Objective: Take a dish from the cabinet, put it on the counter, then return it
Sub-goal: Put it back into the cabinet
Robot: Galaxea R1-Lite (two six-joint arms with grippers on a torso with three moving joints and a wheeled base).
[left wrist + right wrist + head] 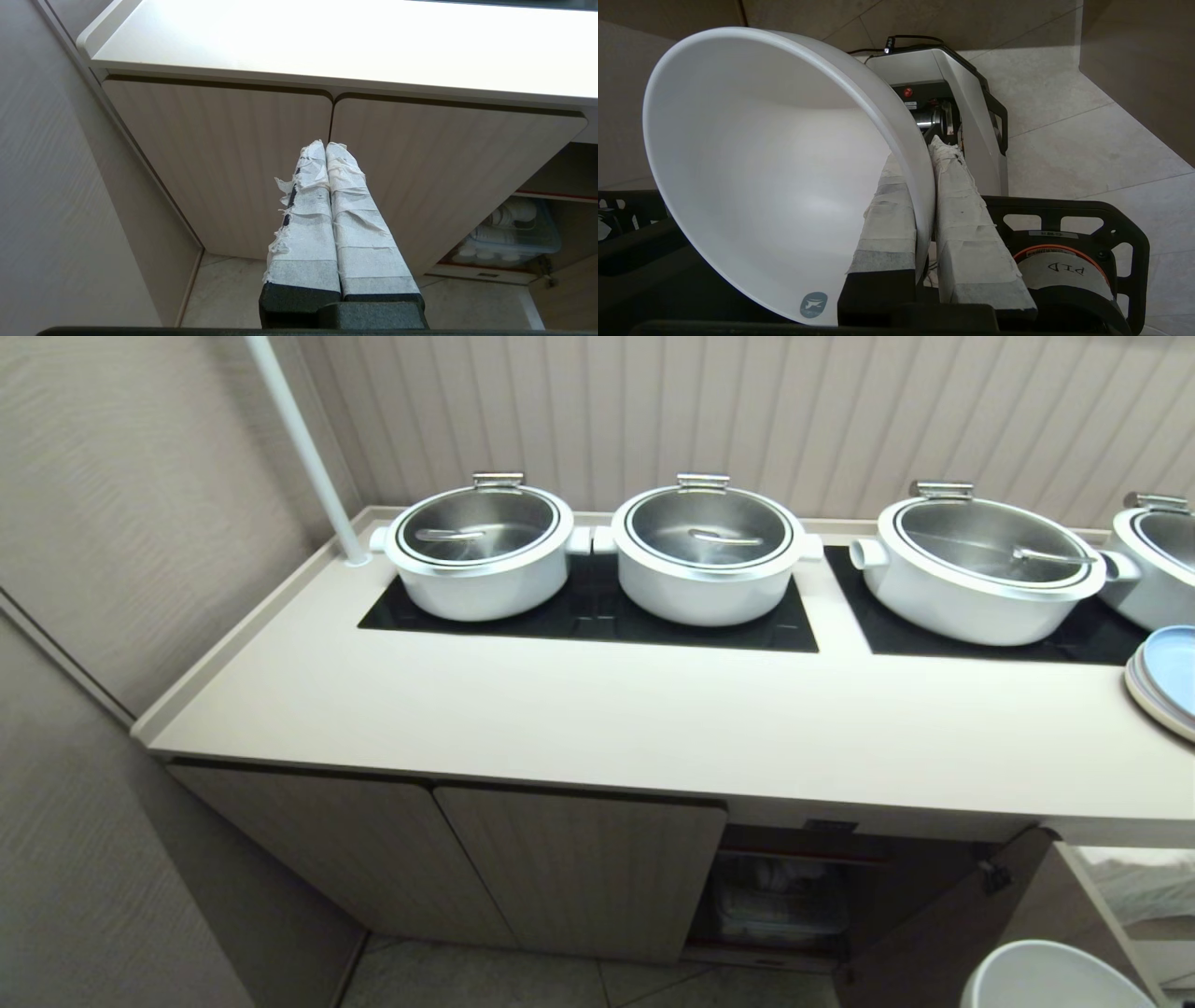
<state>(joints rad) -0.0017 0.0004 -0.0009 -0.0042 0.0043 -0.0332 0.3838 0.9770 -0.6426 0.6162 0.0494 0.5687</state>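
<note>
The dish (761, 163), a plain white glossy bowl, is held tilted on its side above my own base. My right gripper (917, 154) is shut on its rim, one taped finger inside and one outside. In the head view only the dish's rim (1055, 978) shows, at the bottom right, below the counter (653, 728) and in front of the cabinet (579, 877). The cabinet's right compartment (784, 896) stands open, its door (934, 933) swung outward. My left gripper (325, 145) is shut and empty, pointing at the two closed cabinet doors (219, 154).
Several white pots with glass lids (481, 546) (705, 551) (980, 565) sit on black panels at the counter's back. Stacked plates (1167, 677) lie at its right edge. A clear bin of white cups (514, 228) sits inside the open compartment. A wall closes the left side.
</note>
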